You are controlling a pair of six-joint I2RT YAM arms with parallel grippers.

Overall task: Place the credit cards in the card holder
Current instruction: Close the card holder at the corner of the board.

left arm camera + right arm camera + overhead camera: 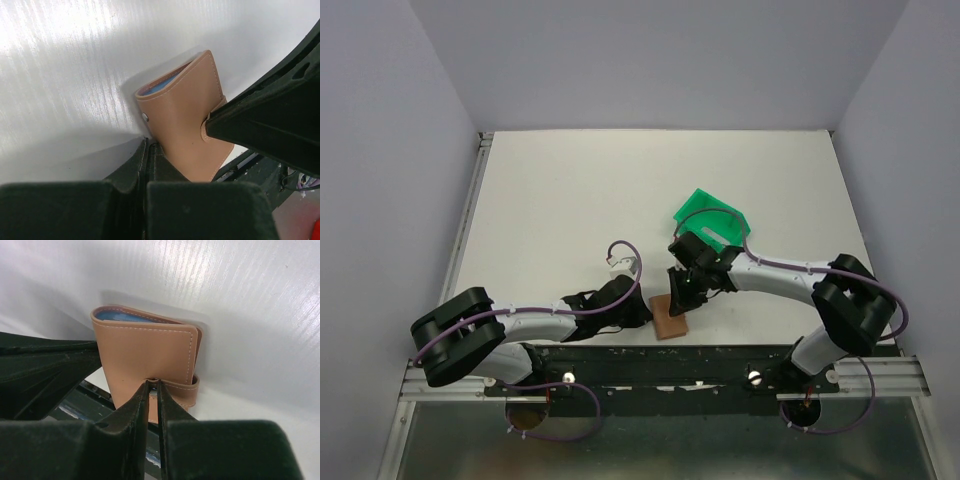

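While the brown card holder (670, 318) is lying low in the middle of the top view, near the table (570, 200) edge, I am touching it from both sides. My left gripper (148, 145) is closed, its tips at the middle of the holder's left edge. My right gripper (154, 385) is nearly closed at the snap tab (172, 387); I cannot tell if it is pinching it. A blue card (120, 316) is peeking out inside. I think I am closing up. Next, the tab needs pushing down gently until it snaps.
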